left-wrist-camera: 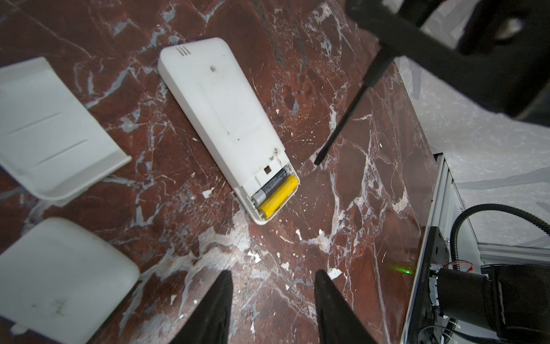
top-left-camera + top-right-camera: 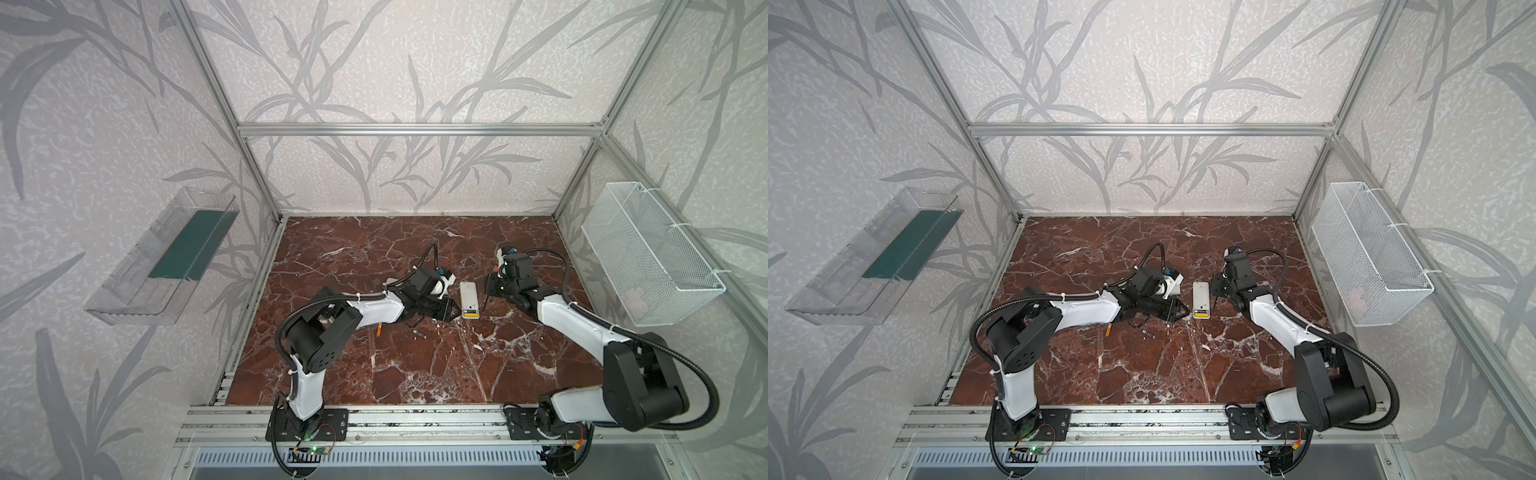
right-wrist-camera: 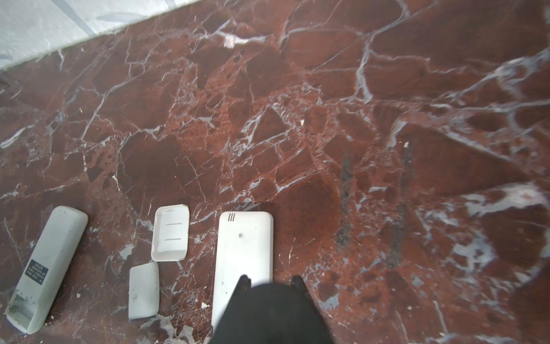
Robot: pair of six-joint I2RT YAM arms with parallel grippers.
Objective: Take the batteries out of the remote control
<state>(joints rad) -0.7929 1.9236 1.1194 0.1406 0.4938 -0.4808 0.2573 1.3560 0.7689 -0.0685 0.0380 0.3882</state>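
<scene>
A white remote lies back-up on the table, with its long axis front to back and its open bay at the near end. Inside, a yellow battery and a dark battery lie crosswise. Beside it the left gripper hovers half-open and empty, while the right gripper pinches a screwdriver.

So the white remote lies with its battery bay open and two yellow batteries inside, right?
Not quite. The white remote holds, in its open bay, one yellow battery and one dark battery, side by side, as the left wrist view shows.
</scene>
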